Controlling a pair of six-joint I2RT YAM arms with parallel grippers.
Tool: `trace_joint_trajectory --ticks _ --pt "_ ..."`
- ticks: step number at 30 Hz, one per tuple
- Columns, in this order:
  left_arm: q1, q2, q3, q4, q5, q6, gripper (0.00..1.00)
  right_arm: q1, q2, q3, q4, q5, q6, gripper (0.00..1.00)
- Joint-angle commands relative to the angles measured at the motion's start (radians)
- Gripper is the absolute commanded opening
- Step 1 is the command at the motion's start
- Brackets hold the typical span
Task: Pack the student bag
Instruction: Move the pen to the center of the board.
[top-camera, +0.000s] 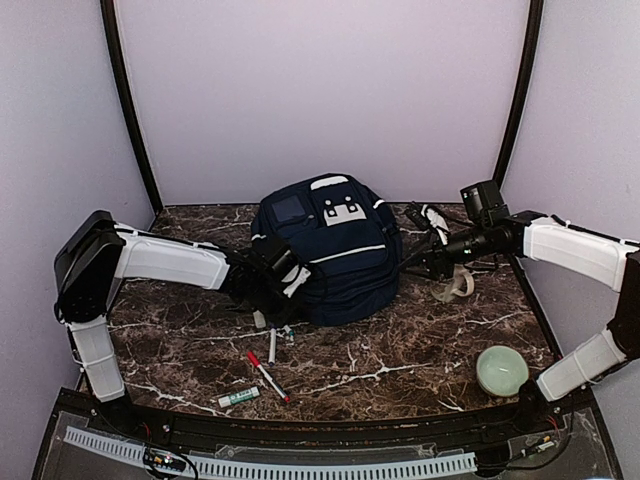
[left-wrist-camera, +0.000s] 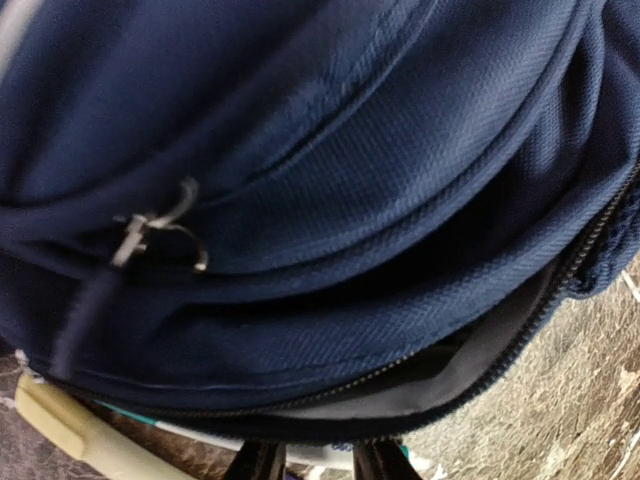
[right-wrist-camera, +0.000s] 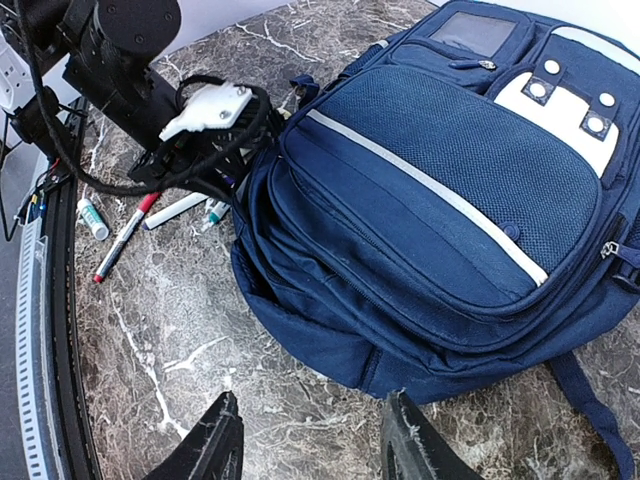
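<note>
The student bag (top-camera: 330, 265) lies flat mid-table, navy with a grey stripe and a white patch. My left gripper (top-camera: 262, 295) presses against its lower left side. In the left wrist view the bag (left-wrist-camera: 350, 150) fills the frame and a zip pocket (left-wrist-camera: 470, 350) gapes, showing grey lining. The left gripper (left-wrist-camera: 318, 462) has its jaws a little apart at the pocket's lower lip; whether they pinch fabric is hidden. A white pen (left-wrist-camera: 320, 455) lies across behind them. My right gripper (top-camera: 412, 265) hovers at the bag's right side. The right gripper (right-wrist-camera: 310, 430) is open over bare marble beside the bag (right-wrist-camera: 430, 180).
A red marker (top-camera: 266, 374), a green-and-white tube (top-camera: 238, 397) and a white pen (top-camera: 272, 345) lie in front of the bag. A pale green bowl (top-camera: 500, 370) sits at front right. A beige strap (top-camera: 458, 285) lies under the right arm. Walls enclose the table.
</note>
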Motion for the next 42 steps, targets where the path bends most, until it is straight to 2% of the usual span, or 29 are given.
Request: trace_joint_trajectory --ticks 1,7,13,20,28,35,42 --pt "0.000 -0.002 -0.013 -0.009 0.036 0.002 0.31 -0.002 -0.001 -0.004 0.018 0.008 -0.006 0.46" --pt "0.000 -0.078 -0.100 -0.050 0.016 -0.025 0.38 -0.002 0.000 -0.004 0.018 0.009 -0.007 0.46" --pt "0.000 -0.179 -0.215 -0.109 0.030 -0.075 0.40 -0.002 0.006 -0.003 0.015 0.003 -0.009 0.46" --pt "0.000 -0.302 -0.317 -0.183 -0.036 -0.116 0.41 -0.002 0.016 0.001 0.012 -0.004 -0.009 0.46" --pt "0.006 -0.396 -0.244 -0.172 -0.057 -0.129 0.42 -0.001 0.026 -0.001 0.013 -0.009 -0.006 0.47" --pt "0.111 -0.307 -0.132 -0.114 -0.024 -0.060 0.45 0.000 0.035 0.001 0.010 -0.014 -0.005 0.47" --pt "0.118 -0.117 -0.013 -0.119 -0.098 -0.025 0.55 0.000 0.036 0.001 0.001 0.003 -0.019 0.47"
